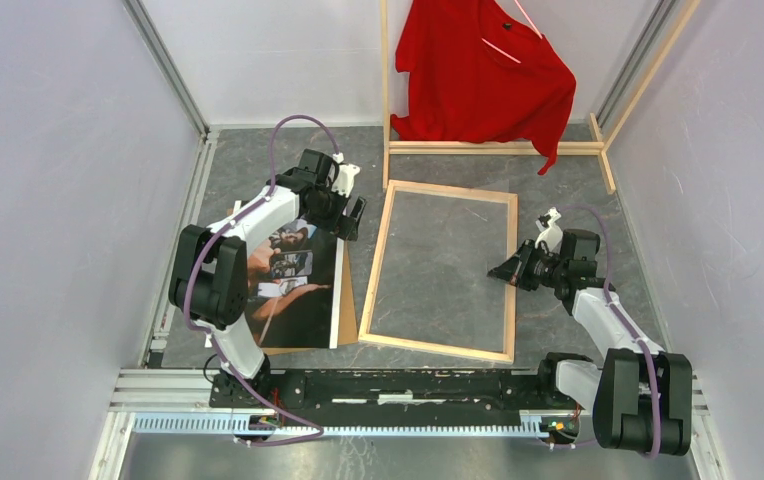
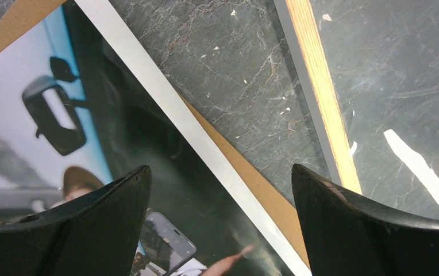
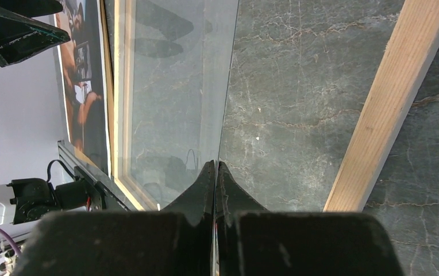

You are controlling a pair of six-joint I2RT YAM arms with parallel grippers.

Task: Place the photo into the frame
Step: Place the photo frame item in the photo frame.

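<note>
- Two arm bases sit on a metal rail [image 1: 408, 424] at the near edge, the left one just in front of the photo [image 1: 293, 285].
- The photo lies picture side up on the left part of the table [image 1: 258, 160]. It rests on a brown backing board [image 2: 10, 14] that shows along its right side. It is beside the frame [image 1: 438, 348], not inside it.
- The left gripper [image 2: 220, 169] hovers over the far right corner of the photo with its jaws wide apart. One finger is above the dark picture and the other is toward the frame, so the white strip [image 2: 165, 98] and the board edge lie between them.
- The step in hand is probably to pick up the photo. To do it well, the fingers should catch only the thin print at the white strip and leave the board. The two sheets lie flat on each other, so taking both together is the likely mistake.
- The frame lies to the right of the photo, wood side up. The right gripper [image 3: 216, 168] is at its right rail with the jaws pressed together. The thin edge of the clear pane [image 3: 171, 103] runs to the tips, but I cannot tell whether they pinch it.
- The table has a dark grey stone pattern with small white marks, and the pane shows reflections.
- Farthest away, a wooden clothes rack [image 1: 386, 90] carries a red shirt [image 1: 483, 70], and plain pale walls [image 1: 48, 200] close the space.
</note>
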